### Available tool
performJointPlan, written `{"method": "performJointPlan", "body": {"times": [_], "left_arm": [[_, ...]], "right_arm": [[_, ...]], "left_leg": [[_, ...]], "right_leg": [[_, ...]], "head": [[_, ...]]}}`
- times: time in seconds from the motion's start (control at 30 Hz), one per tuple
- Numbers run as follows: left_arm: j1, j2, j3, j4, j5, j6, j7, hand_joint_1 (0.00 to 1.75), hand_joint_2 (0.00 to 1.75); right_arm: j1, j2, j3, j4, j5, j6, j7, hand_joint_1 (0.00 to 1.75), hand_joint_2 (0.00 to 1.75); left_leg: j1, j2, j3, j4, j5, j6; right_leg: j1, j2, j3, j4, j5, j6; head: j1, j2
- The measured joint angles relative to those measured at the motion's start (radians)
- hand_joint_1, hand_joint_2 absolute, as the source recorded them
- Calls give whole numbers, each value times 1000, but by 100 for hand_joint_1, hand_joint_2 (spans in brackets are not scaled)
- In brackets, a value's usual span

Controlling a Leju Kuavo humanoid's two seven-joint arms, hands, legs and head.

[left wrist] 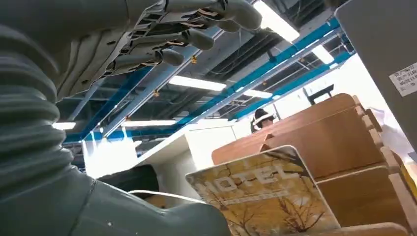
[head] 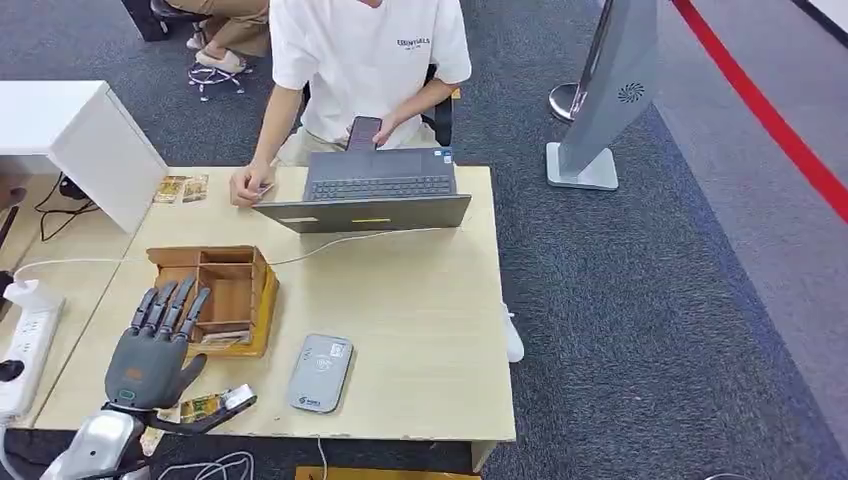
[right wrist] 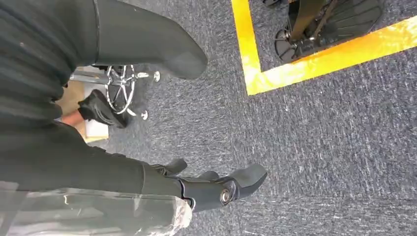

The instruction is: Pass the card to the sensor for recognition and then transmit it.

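Your left hand [left wrist: 98, 64]: fingers spread apart above hotel card [left wrist: 265, 196]; wooden box [left wrist: 339, 142] just behind card.

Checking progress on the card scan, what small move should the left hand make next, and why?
Probably close the left hand on the hotel card by its thumb at the table's near edge, then carry it right to the grey sensor, which has nothing on it.

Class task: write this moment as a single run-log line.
left hand: over card at table edge, fingers spread | sensor: bare | right hand: hanging above carpet
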Motion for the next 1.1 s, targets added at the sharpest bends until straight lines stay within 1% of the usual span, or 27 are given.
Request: {"method": "performJointPlan", "body": {"times": [0.37, 1.1], "left_arm": [[-16, -28, 0, 11, -2, -5, 0, 0, 175], [-16, -47, -1, 14, 5, -38, 2, 0, 175]], "right_arm": [[-1, 0, 0, 0, -3, 0, -6, 0, 175], [-1, 0, 0, 0, -6, 0, -7, 0, 175]], "left_leg": [[0, 0, 0, 0, 0, 0], [0, 0, 0, 0, 0, 0]], "right_leg": [[0, 0, 0, 0, 0, 0], [0, 0, 0, 0, 0, 0]], "head": [[0, 0], [0, 0]]}}
